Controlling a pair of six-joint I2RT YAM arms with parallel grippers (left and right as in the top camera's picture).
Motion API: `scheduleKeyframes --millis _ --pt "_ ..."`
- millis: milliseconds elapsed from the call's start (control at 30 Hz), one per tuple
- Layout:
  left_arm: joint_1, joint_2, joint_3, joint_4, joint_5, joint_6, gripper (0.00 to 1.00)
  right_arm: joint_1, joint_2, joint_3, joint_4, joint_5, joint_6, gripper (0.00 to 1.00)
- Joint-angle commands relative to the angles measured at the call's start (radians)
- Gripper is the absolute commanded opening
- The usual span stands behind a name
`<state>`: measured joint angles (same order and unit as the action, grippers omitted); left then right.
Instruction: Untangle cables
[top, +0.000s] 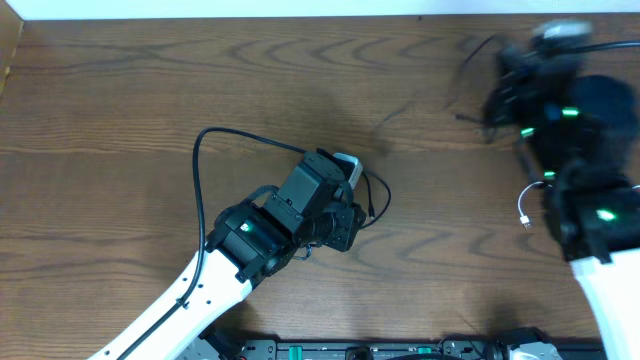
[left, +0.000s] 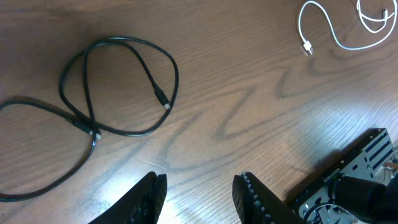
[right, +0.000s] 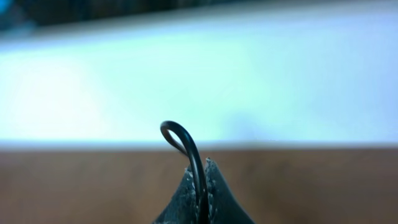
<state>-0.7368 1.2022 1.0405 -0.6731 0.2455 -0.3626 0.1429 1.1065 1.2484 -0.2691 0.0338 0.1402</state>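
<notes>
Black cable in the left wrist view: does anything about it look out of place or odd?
Yes. The black cable lies on the table in loops that cross each other at its left side, so it looks tangled. The white cable lies apart from it. The right gripper is shut on a thin dark cable.
</notes>
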Motion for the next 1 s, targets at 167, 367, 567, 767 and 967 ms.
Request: scheduleKeyframes --millis 167,367,567,767,967 --pt "-0.002 -0.007 0.009 0.000 -0.030 0.002 0.40 -0.145 -0.062 0.064 0.050 0.134 -0.041 0.01" --pt "-0.002 -0.007 0.009 0.000 -0.035 0.002 0.40 -0.251 -0.031 0.064 -0.045 0.224 -0.041 0.01" --pt "0.001 -0.007 0.009 -0.035 -0.151 -0.018 0.40 -0.389 0.085 0.064 -0.156 0.283 -0.047 0.01" --pt "0.001 -0.007 0.009 -0.058 -0.164 -0.018 0.40 -0.552 0.233 0.064 -0.255 0.332 -0.047 0.01" --pt "0.001 -0.007 0.009 -0.060 -0.164 -0.018 0.40 -0.670 0.297 0.064 -0.305 0.333 0.135 0.01"
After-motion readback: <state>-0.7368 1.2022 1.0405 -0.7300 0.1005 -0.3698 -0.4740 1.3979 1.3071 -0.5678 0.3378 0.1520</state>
